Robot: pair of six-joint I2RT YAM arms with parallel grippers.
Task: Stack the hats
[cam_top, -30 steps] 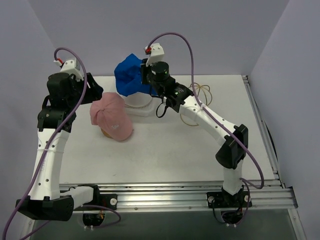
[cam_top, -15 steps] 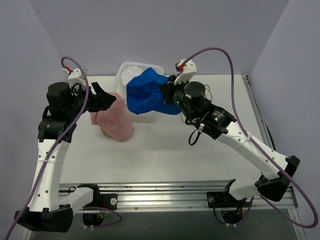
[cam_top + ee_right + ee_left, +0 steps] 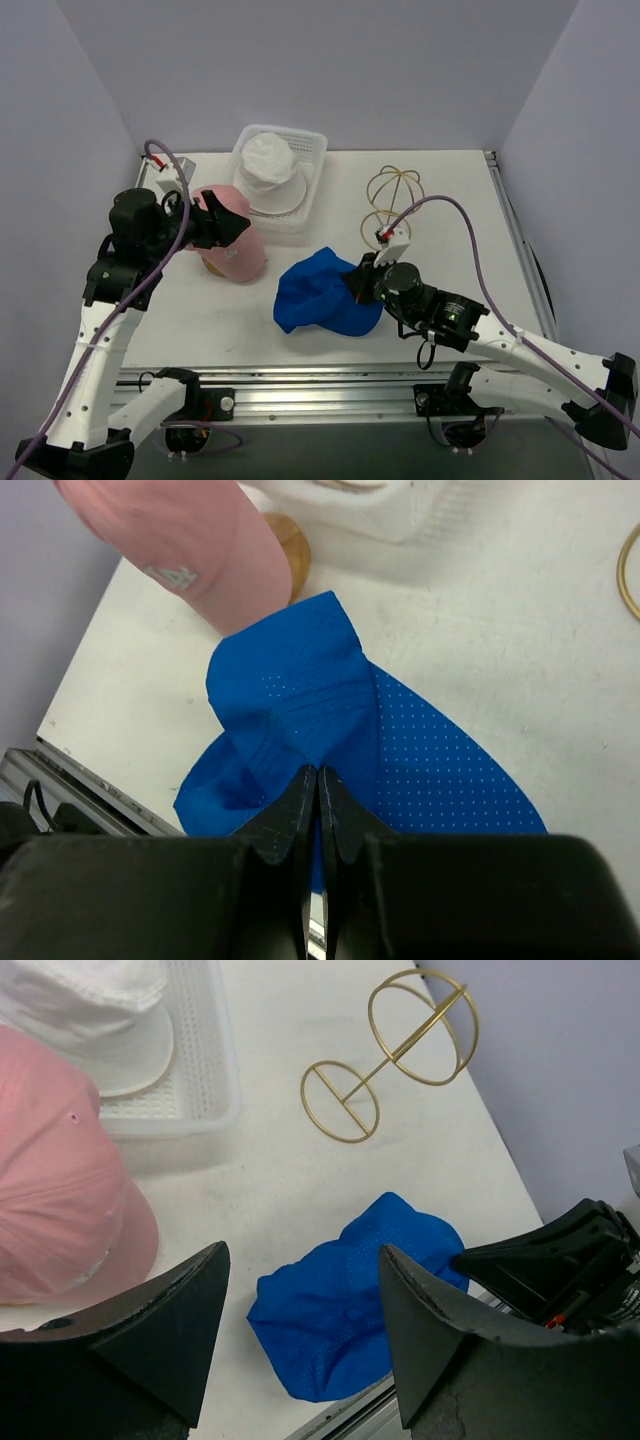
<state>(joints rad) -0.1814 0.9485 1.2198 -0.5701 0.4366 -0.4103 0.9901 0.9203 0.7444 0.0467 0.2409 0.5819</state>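
Note:
The royal blue cap (image 3: 325,297) hangs crumpled above the table near the front edge; it also shows in the left wrist view (image 3: 350,1305) and the right wrist view (image 3: 330,730). My right gripper (image 3: 358,282) is shut on its fabric, jaws pinched together (image 3: 318,780). The pink cap (image 3: 228,235) sits on a tan stand at the left (image 3: 60,1200) (image 3: 190,540). My left gripper (image 3: 232,226) is open and empty, hovering over the pink cap's top. The off-white hat (image 3: 268,160) lies in the white basket (image 3: 312,150).
A gold wire dome frame (image 3: 392,195) lies on the table at the back right, also in the left wrist view (image 3: 395,1055). The white mesh basket (image 3: 215,1070) stands at the back centre. The aluminium rail (image 3: 330,378) runs along the table's front edge.
My right arm has swung the blue cap from above the basket down over the table's front. The off-white hat in the basket is uncovered. My left gripper has moved right over the pink cap.

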